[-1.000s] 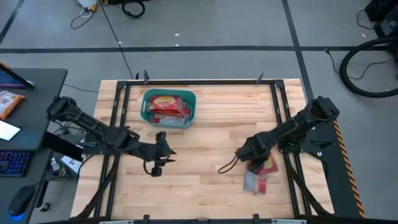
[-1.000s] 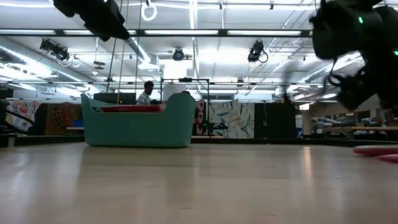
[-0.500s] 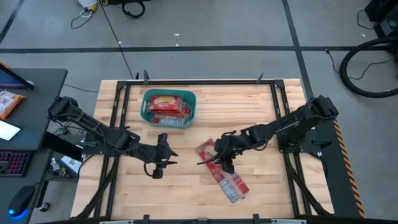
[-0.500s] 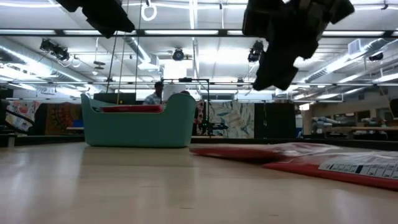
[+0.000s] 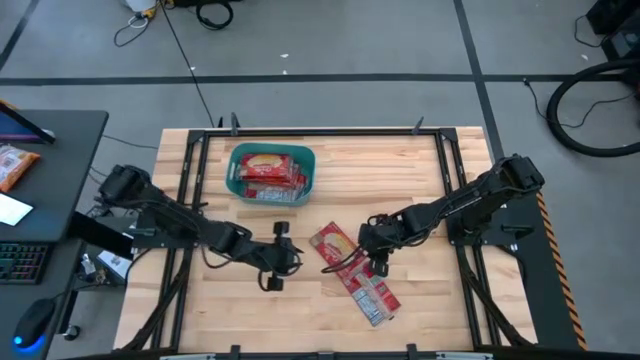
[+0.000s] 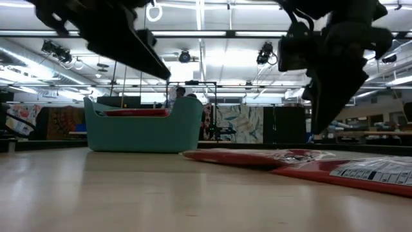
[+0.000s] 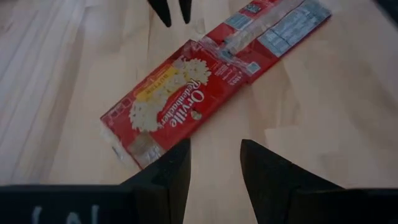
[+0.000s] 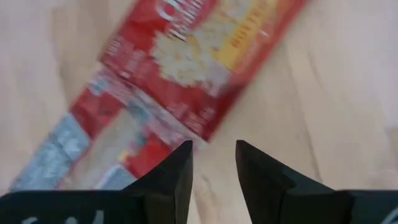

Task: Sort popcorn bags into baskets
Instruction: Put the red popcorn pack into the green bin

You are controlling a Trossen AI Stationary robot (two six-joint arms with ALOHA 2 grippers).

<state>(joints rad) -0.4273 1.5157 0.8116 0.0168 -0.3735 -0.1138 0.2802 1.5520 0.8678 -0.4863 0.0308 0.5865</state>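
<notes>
Packets are now found at the middle of the table (image 5: 420,180): two popcorn bags (image 5: 335,246), one face-up and one print-side up beyond it (image 5: 372,297), overlapping at their near ends, where a second ago they lay under the right arm near the right edge. They have been dragged inward, within the left arm's reach, so a handover of the work across the table is suggested. The right end effector (image 5: 378,262) is seen just beside the face-up bag, fingers parted with a narrow gap and nothing between them. The left end effector (image 5: 280,262) has been brought toward the bags from its earlier spot, also parted and empty, with the face-up bag just ahead of its fingers (image 7: 168,171). The teal basket (image 5: 234,172) stands at the far left of the table, several red bags already inside it, well apart from the two loose ones.

How many bags are stacked in the basket cannot be counted from above. In the low view both end effectors are cut off at the top, and contact between the right fingers and the bag cannot be made out.
</notes>
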